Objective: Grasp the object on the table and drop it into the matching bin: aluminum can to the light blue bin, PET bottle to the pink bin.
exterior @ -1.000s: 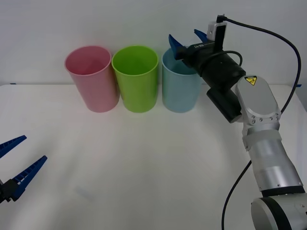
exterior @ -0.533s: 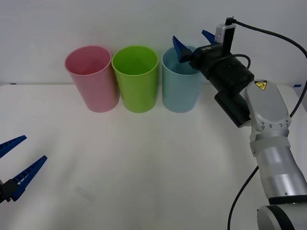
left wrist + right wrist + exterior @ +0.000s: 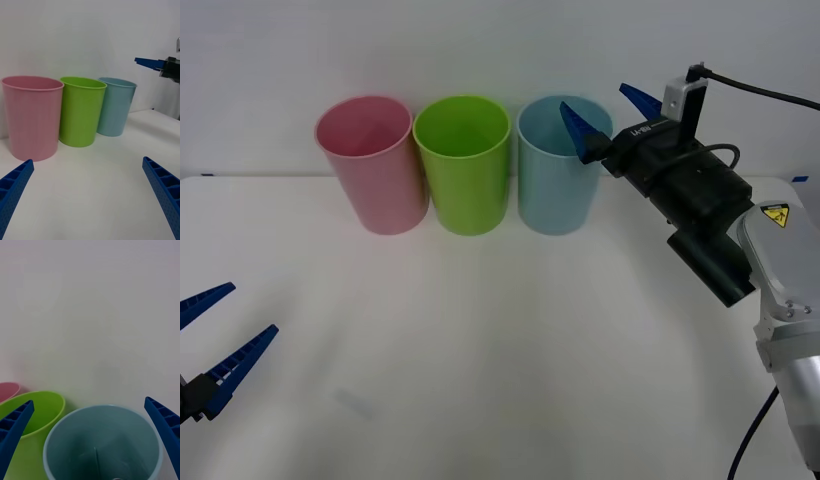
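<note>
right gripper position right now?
Front view: the right gripper, fingers open, is at the right side of the light blue bin, above its rim, at the right end of the bin row.

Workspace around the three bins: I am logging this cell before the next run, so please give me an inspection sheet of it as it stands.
Surface: white table, matte, with a faint grey smudge near the front left.
Job's things: pink bin, light blue bin, both upright in the back row; inside of the light blue bin partly visible in the right wrist view, can not made out.
Clutter: lime green bin between them.
Grippers: right gripper open, raised at the light blue bin's right rim; left gripper open, raised above the table's near left.
Cables: black cable running from the right wrist camera.
Surroundings: plain white wall.
</note>
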You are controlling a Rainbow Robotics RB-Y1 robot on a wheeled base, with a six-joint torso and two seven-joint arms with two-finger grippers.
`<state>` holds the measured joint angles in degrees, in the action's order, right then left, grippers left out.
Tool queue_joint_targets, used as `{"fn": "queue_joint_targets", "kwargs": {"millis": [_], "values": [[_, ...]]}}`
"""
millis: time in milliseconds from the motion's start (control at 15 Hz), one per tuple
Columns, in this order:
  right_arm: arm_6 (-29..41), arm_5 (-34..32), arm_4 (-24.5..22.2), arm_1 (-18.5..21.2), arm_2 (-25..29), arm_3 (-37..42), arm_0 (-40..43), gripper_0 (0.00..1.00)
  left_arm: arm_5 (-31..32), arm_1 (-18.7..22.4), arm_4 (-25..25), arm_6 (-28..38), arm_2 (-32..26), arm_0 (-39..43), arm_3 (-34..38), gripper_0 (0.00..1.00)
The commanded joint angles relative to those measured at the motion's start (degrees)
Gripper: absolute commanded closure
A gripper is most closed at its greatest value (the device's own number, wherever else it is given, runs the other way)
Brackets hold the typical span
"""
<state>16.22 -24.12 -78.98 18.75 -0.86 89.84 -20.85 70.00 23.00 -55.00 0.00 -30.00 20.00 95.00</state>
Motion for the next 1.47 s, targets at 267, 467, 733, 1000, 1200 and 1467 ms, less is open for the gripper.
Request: {"fn": "queue_joint_targets", "kwargs": {"millis": [267, 467, 733, 1000, 1200, 1467], "values": [[-1.1, -1.1, 8.1, 8.2, -1.3, 12.0, 12.0, 0.0, 0.0, 0.0, 0.0, 0.0, 0.0, 0.0, 0.0, 0.0], [-3.0, -2.8, 12.6, 12.4, -0.4, 17.8, 19.6, 0.0, 0.0, 0.0, 0.0, 0.0, 0.0, 0.0, 0.0, 0.0], [-5.8, -12.4, 14.4, 13.3, 5.9, 21.0, 27.6, 0.0, 0.0, 0.0, 0.0, 0.0, 0.0, 0.0, 0.0, 0.0], [-13.5, -21.3, 15.0, 11.5, 12.4, 21.6, 33.3, 0.0, 0.0, 0.0, 0.0, 0.0, 0.0, 0.0, 0.0, 0.0], [-17.1, -28.2, 15.2, 9.6, 17.0, 21.5, 37.1, 0.0, 0.0, 0.0, 0.0, 0.0, 0.0, 0.0, 0.0, 0.0], [-17.9, -35.6, 15.2, 8.0, 22.3, 21.6, 41.9, 0.0, 0.0, 0.0, 0.0, 0.0, 0.0, 0.0, 0.0, 0.0]]}}
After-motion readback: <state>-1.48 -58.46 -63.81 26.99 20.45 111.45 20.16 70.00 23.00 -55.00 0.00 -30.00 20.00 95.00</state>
